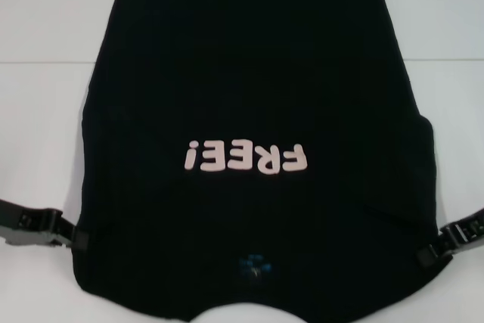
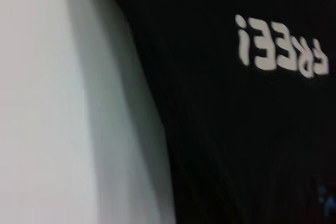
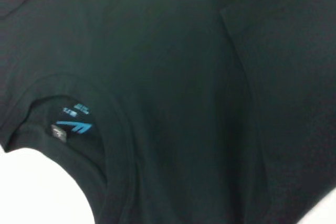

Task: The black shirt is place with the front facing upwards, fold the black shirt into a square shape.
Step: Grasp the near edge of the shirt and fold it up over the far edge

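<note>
The black shirt (image 1: 249, 96) lies flat on the white table (image 1: 38, 149), front up, neck toward me. Its cream "FREE!" lettering (image 1: 246, 158) reads upside down and the small blue mark (image 1: 253, 266) sits at the neck. The sleeves do not stick out; a folded flap lies over the shirt's right side. My left gripper (image 1: 77, 238) is at the shirt's left edge near the shoulder. My right gripper (image 1: 428, 256) is at the right edge near the other shoulder. The left wrist view shows the shirt (image 2: 236, 129) and lettering (image 2: 281, 51). The right wrist view shows the collar label (image 3: 73, 126).
White table surface surrounds the shirt on the left (image 2: 52, 103), on the right, and behind it. A bare patch of table shows inside the neck opening (image 3: 31, 192). No other objects are in view.
</note>
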Robot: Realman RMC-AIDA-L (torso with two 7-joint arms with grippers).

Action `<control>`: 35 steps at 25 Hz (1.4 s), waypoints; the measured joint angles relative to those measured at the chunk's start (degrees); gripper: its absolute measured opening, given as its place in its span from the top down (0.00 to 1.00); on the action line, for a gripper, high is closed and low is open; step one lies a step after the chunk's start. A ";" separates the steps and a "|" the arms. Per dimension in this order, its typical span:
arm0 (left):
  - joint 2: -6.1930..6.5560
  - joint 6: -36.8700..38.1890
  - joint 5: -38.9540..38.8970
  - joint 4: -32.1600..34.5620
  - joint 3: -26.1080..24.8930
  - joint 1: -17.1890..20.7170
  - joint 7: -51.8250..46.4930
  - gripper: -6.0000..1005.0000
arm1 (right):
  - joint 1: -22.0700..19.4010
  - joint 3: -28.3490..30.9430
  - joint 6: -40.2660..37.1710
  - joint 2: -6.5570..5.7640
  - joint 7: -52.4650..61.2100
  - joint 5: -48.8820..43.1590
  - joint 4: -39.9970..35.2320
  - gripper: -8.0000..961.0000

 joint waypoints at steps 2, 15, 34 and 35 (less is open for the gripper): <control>0.40 1.44 0.06 -0.48 -0.01 -0.17 0.35 0.98 | -0.07 -0.11 -1.92 -0.59 -1.70 -0.04 -0.03 0.93; 0.06 20.29 3.10 -1.76 7.63 -0.74 4.77 0.98 | -1.38 -0.71 -16.46 -0.35 -17.89 -6.92 0.00 0.93; 0.33 -4.54 -13.94 -4.58 -18.52 -2.82 4.96 0.98 | -6.01 31.31 -6.22 -3.10 -20.13 17.10 0.63 0.93; 0.08 -6.06 -15.91 -5.16 -18.84 -2.57 5.38 0.98 | -6.40 31.16 -3.95 -2.53 -20.66 19.17 1.01 0.93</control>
